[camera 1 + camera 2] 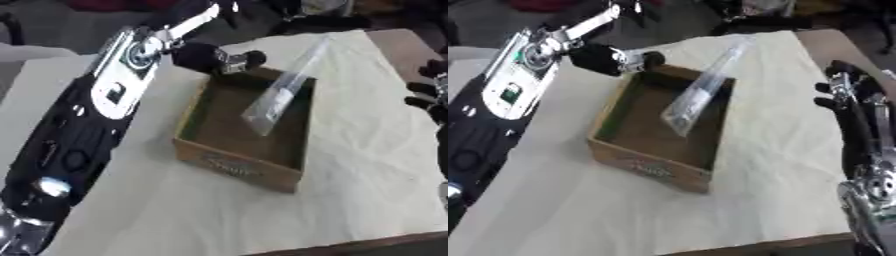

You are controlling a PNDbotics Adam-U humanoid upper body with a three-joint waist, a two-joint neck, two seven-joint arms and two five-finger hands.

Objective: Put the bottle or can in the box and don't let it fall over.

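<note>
A clear bottle (282, 92) is seen standing tilted inside a shallow wooden box (236, 162), its base resting on the box floor near the middle and its neck leaning out over the far right rim towards the far edge of the counter (367, 165). It is not upright; it appears to be propped against the rim, which is judged to be what keeps it from lying flat. The box sits roughly in the middle of the cloth-covered counter, turned askew, with printed lettering on its near wall.

The left robot hand (219, 59) is reached across from the upper left and is held in the air well above the far left corner of the box. Its dark fingers are spread nearly wide open, and nothing can be made out between them; the rim itself is not touched. The bottle is well apart from this robot hand, so it is not being held. The placement above the corner is judged to suit drawing back after a release.

The right robot hand (843, 92) is held idle at the right edge of the counter, fingers relaxed and pointing left, near nothing of the task.

The bottle is already within the box, so the putting-in is judged done, but the second condition is at risk: a leaning bottle could slide along the rim and drop onto its side if the box is nudged. Any next move would call for care not to jolt the far corner.
</note>
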